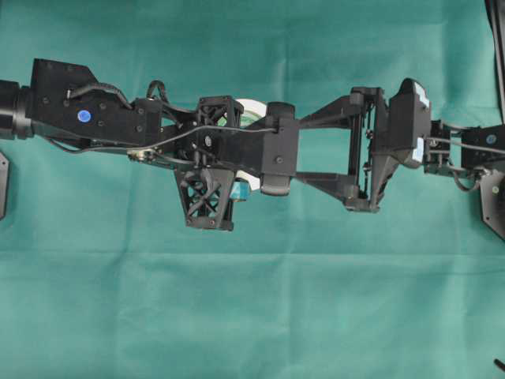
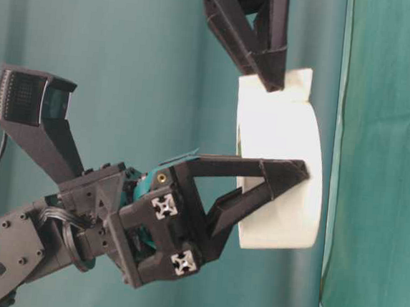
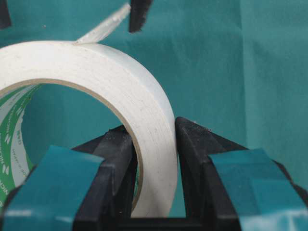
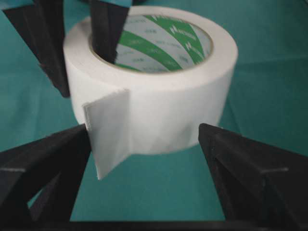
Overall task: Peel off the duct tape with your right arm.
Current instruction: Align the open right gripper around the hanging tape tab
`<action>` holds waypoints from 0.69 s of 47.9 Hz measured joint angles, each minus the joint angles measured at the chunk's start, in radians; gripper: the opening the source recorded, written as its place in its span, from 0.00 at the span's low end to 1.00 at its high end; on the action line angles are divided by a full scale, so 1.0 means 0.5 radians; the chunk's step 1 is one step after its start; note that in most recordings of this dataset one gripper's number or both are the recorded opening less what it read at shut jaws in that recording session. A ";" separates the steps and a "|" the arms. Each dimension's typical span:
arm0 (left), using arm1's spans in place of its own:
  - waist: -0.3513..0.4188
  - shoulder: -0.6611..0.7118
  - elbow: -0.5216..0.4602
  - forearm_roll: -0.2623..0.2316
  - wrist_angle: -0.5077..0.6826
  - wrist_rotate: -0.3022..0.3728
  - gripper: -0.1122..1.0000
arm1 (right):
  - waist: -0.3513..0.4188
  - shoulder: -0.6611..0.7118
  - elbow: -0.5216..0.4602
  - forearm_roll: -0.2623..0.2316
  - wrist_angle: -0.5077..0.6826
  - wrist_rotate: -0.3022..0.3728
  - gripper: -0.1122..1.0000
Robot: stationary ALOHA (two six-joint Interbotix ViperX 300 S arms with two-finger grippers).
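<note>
Left tool [image 3: 154, 159] clamps the tape [image 4: 159, 96] wall; right tool [image 4: 144, 159], spread, nears the loose strip [image 4: 108, 134], to pinch next.

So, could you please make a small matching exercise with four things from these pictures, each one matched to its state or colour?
Things:
1. left gripper
2. right gripper
3. loose strip end
4. cloth

States:
a. teal green
b. open, jaws on either side of the strip
c. sticks out from the duct tape
d. clamped on the roll's wall

Pairs: 1-d, 2-b, 3-c, 4-a
</note>
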 measured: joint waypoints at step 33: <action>-0.003 0.000 0.000 0.000 0.003 0.000 0.29 | -0.003 -0.009 0.021 0.018 -0.025 0.000 0.42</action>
